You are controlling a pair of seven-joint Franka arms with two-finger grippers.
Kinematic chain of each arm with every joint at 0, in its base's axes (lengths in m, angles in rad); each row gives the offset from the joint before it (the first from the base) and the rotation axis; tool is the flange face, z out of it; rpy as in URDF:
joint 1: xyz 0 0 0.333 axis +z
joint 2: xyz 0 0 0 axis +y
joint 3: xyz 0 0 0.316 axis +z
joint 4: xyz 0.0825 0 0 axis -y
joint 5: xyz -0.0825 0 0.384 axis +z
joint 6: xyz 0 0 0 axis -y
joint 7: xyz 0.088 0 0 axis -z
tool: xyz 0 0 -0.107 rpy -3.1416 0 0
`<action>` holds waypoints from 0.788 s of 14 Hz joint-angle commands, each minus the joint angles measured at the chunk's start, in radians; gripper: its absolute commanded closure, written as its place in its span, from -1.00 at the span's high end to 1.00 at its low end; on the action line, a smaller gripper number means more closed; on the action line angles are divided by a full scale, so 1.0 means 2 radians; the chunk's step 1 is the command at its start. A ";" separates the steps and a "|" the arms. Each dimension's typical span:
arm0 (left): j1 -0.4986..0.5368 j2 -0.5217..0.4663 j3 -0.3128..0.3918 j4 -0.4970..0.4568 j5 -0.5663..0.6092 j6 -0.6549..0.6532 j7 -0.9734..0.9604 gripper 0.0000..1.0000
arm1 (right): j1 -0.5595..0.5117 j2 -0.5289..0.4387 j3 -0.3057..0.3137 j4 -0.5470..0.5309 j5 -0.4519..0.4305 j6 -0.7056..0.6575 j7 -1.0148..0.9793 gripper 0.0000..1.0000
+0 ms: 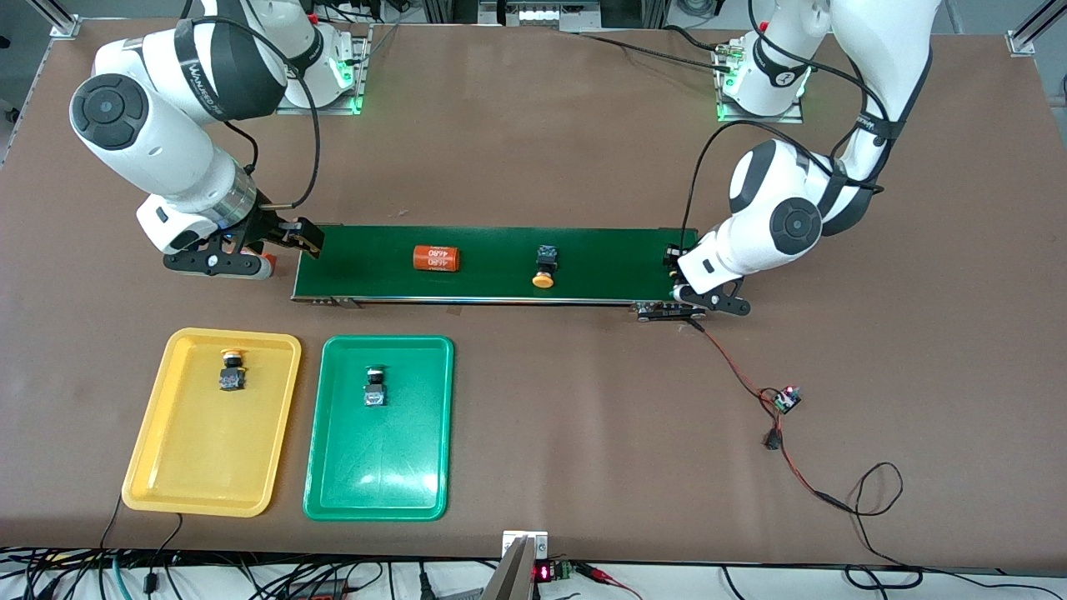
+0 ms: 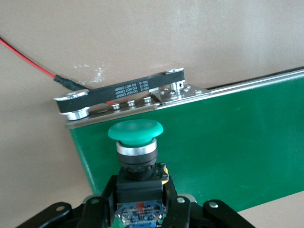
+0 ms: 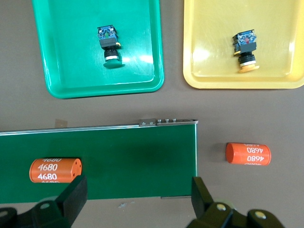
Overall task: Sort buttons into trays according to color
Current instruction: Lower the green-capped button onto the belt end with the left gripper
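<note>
Green-capped button (image 2: 136,159) sits clamped in the left gripper (image 2: 140,202) over the belt's (image 1: 492,265) left-arm end, while the green tray (image 1: 379,492) lies toward the right arm's end, where the right gripper (image 3: 137,197) hangs open-jawed and empty.

Two white Franka arms with black fittings

Both arms have glossy white rounded shells, with round dark-grey caps on the joints and black bands printed in pale lettering. Black cables loop loosely along each arm. The bases glow green where they meet the table. The right gripper (image 1: 288,237) and the left gripper (image 1: 677,271) are black, with angular fingers (image 3: 72,197) and bolted, rounded linkage plates.
</note>
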 commanded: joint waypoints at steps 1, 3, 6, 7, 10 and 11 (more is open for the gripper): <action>-0.011 0.000 0.006 -0.009 -0.016 0.009 -0.004 -1.00 | -0.009 -0.016 0.008 -0.013 0.010 0.000 0.001 0.94; -0.016 0.001 0.006 -0.017 -0.016 0.009 -0.004 -1.00 | -0.009 -0.015 0.008 -0.013 0.010 0.000 0.002 0.94; -0.016 -0.001 0.006 -0.027 -0.016 0.008 -0.004 -1.00 | -0.009 -0.015 0.008 -0.013 0.011 0.000 0.002 0.94; -0.016 -0.001 0.006 -0.028 -0.016 0.008 -0.004 -1.00 | -0.008 -0.015 0.008 -0.013 0.011 0.000 0.002 0.94; -0.016 0.000 0.006 -0.030 -0.016 0.008 0.000 0.76 | -0.008 -0.015 0.008 -0.013 0.012 0.000 0.002 0.94; -0.016 -0.003 0.006 -0.030 -0.016 0.002 0.005 1.00 | -0.008 -0.015 0.008 -0.013 0.012 0.000 0.002 0.94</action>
